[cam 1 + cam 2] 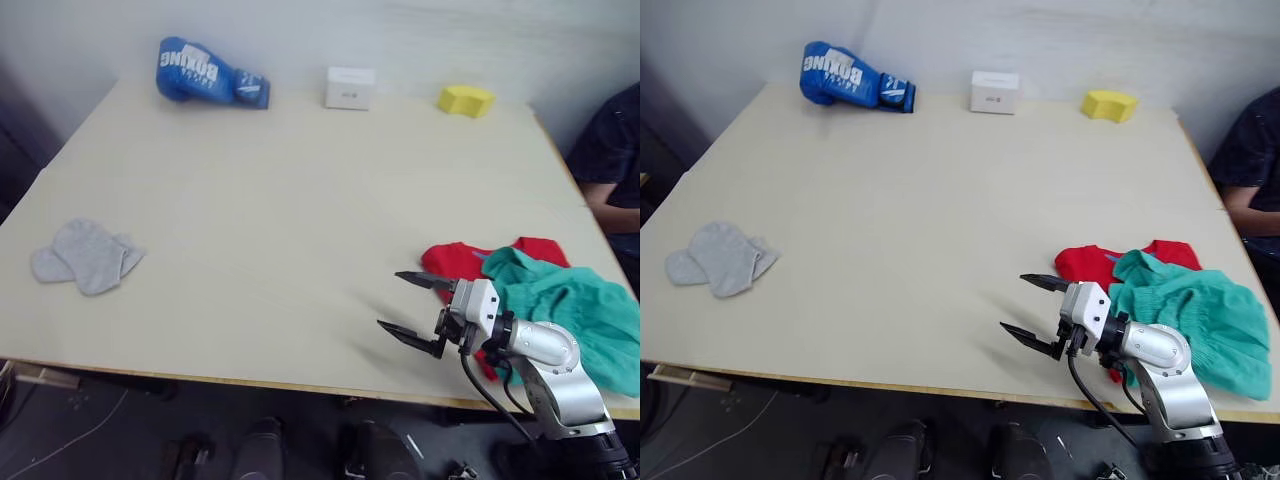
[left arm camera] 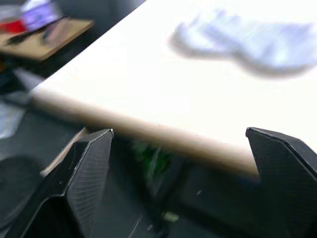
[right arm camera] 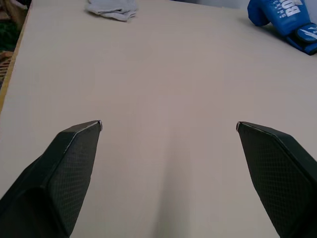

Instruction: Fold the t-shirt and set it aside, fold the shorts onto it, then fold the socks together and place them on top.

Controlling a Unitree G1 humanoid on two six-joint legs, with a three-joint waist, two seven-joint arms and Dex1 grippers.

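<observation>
The teal shorts [image 1: 570, 310] lie in a rumpled heap at the table's near right corner. They cover most of the red t-shirt [image 1: 450, 262], whose edge shows to their left. My right gripper [image 1: 392, 300] hovers open just left of the t-shirt, empty, pointing out over bare table. The grey socks [image 1: 85, 255] lie side by side, overlapping, near the table's left edge. In the left wrist view my left gripper [image 2: 179, 131] is open and empty, held off the table's edge with the socks [image 2: 247, 37] beyond it.
A blue boxing glove [image 1: 205, 72], a white box [image 1: 350, 88] and a yellow sponge [image 1: 465, 100] stand along the far edge of the table [image 1: 300, 200]. A person in dark clothes [image 1: 610, 160] sits at the right side.
</observation>
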